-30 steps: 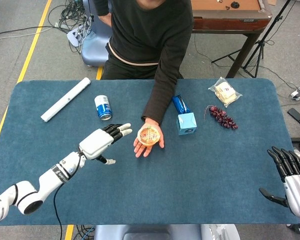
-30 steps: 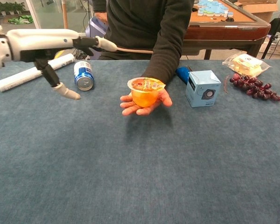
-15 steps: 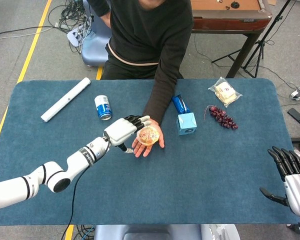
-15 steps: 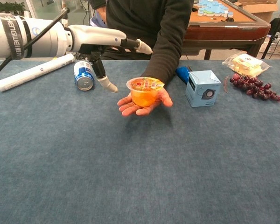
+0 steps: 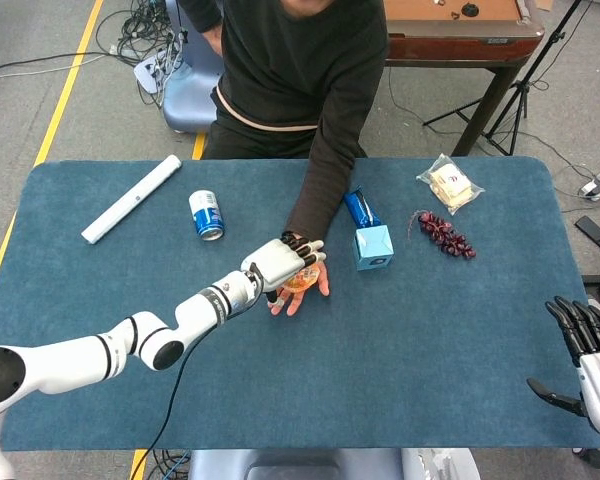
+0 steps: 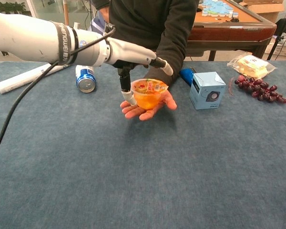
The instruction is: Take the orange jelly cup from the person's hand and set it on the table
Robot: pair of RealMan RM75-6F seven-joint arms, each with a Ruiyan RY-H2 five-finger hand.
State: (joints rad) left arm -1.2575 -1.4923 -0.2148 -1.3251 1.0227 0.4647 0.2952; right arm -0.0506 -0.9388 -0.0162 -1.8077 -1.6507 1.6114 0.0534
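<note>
The orange jelly cup (image 6: 148,96) with its printed foil lid stands on the person's upturned palm (image 6: 150,109) over the blue table (image 6: 143,181). My left hand (image 6: 133,53) has reached it. The thumb hangs down by the cup's left side, and the other fingers stretch out above and behind the lid, not closed on it. From the head view, my left hand (image 5: 283,261) covers most of the cup (image 5: 302,281). My right hand (image 5: 592,366) is held open above the table's near right corner, holding nothing.
A blue can (image 6: 86,78) and a white tube (image 6: 28,78) lie to the left behind my arm. A blue box (image 6: 207,90), a blue packet (image 5: 360,208), grapes (image 6: 260,88) and a bagged snack (image 6: 250,65) sit to the right.
My left arm has reached rightward, from open table beside the can to the person's palm. Its fingers now stand around the cup. The right hand has barely shifted.
</note>
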